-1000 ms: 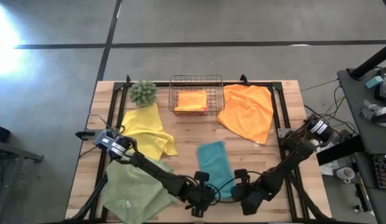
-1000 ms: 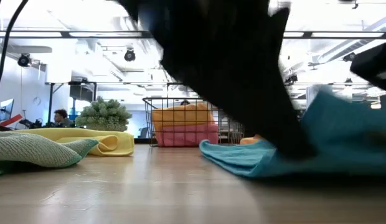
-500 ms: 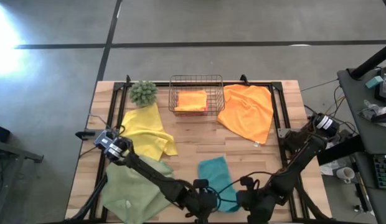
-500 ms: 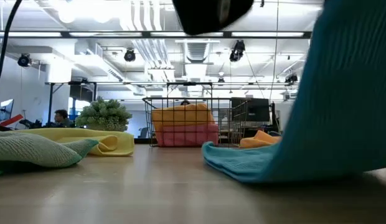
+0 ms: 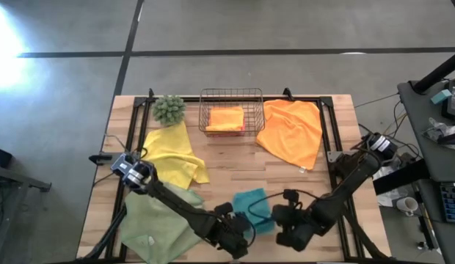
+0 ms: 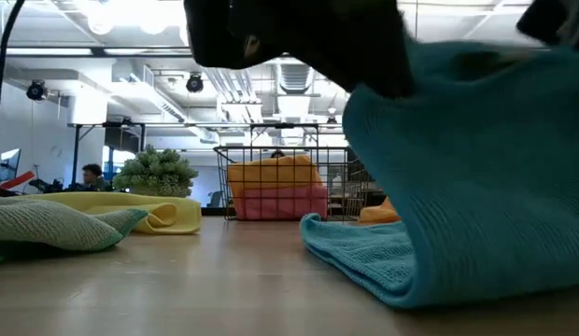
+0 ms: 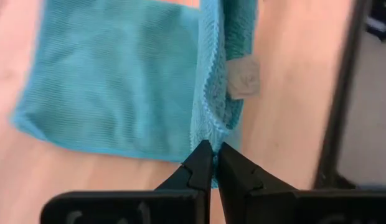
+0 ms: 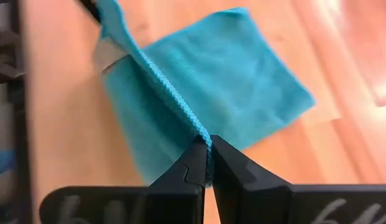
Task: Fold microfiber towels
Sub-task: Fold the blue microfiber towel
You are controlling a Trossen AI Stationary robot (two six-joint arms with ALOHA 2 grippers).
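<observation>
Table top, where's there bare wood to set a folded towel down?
Bare wood lies in the table's middle, bordered by the copper wire basket, yellow towel, orange towel and teal towel. The near edge is crowded: both grippers' fingers pinch the teal towel there, beside the sage green towel.

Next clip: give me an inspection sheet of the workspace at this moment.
Surface: wooden table, black frame.
Job's things: teal towel lifted at its near edge; yellow towel, sage towel, orange towel lie loose; folded orange and pink towels in wire basket.
Clutter: spiky plant.
Grippers: left gripper and right gripper shut on the teal towel's edge.
Cables: along both arms.
Surroundings: desk at right; person far behind.
</observation>
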